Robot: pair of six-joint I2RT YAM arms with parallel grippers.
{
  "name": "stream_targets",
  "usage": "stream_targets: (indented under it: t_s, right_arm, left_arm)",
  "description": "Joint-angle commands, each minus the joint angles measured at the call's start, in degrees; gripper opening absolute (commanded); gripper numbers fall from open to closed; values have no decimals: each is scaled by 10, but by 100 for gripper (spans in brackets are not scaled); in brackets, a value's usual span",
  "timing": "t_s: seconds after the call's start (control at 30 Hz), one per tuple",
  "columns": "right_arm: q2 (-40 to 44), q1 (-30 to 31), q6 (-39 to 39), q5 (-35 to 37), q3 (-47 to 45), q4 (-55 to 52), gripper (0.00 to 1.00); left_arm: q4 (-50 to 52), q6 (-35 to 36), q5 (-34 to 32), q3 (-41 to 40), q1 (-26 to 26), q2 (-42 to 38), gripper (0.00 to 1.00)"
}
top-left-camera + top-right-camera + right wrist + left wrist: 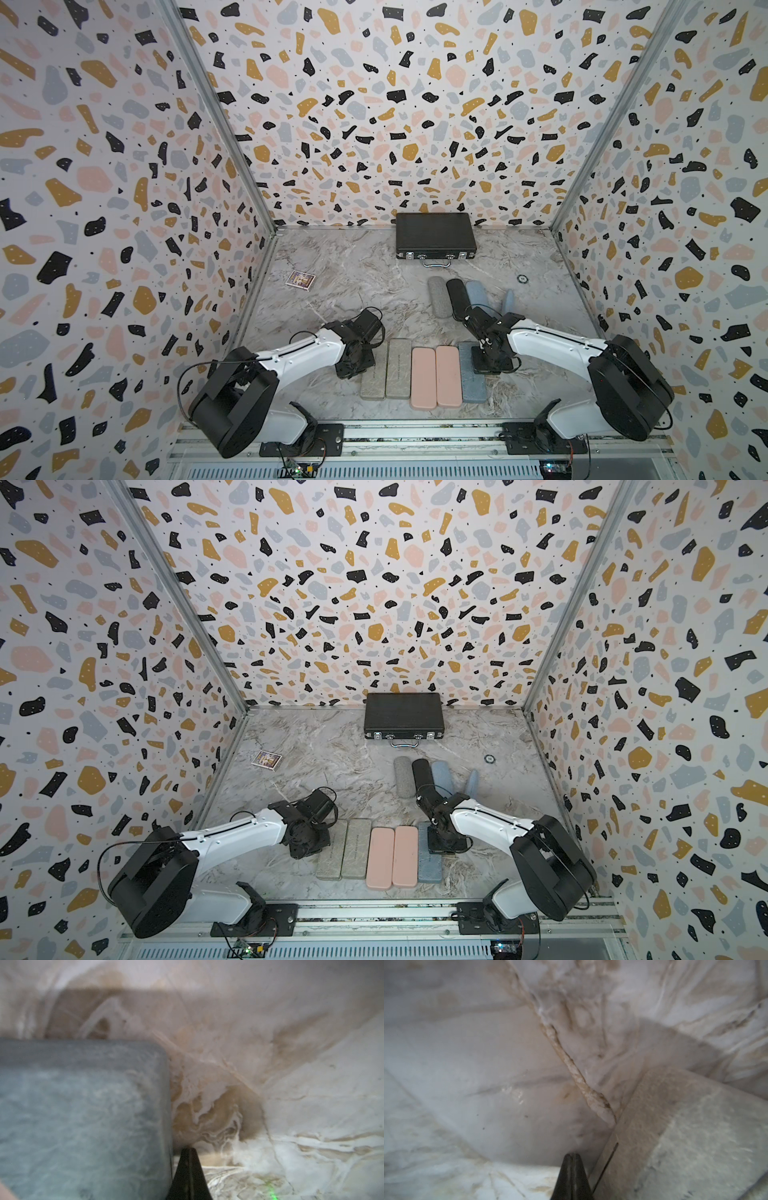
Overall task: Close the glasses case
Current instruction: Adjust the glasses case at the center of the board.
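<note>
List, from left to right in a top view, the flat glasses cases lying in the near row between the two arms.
Two beige-grey glasses cases side by side → two pink glasses cases, also side by side → blue-grey glasses case, its far end hidden.

Matt, cloth-like blue case (83, 1115) on smooth marble-look tabletop (311, 1105)

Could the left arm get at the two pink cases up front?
Probably yes: the pink cases lie flat and uncovered; only the low beige cases lie between them and the left arm's shut fingers.
</note>
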State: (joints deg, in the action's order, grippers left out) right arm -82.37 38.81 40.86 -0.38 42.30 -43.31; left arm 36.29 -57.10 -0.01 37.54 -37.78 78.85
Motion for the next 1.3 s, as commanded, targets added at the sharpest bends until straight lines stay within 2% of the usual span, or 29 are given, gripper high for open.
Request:
stream_targets:
  t_s: [0.0,0.3,0.6,0.83,1.13,1.27]
  right_arm:
    - [12,15,-1,-30,13,15,1]
    - [7,15,0,-4,21,-2,2]
    - [8,14,11,57,42,-55,7]
    - [-14,13,9,69,55,-72,8]
    - [1,12,45,147,85,-149,8]
    - [20,12,51,175,110,-178,16]
  left_arm:
    - [-47,-21,96,-13,-24,28,0]
    - [-39,-25,86,-15,-25,23,0]
    - [-30,-28,77,-20,-25,13,0]
    - [-28,-30,74,-25,-25,4,0]
    - [-1,-26,49,-19,-25,-8,0]
    - [21,-20,26,-6,-24,-14,0]
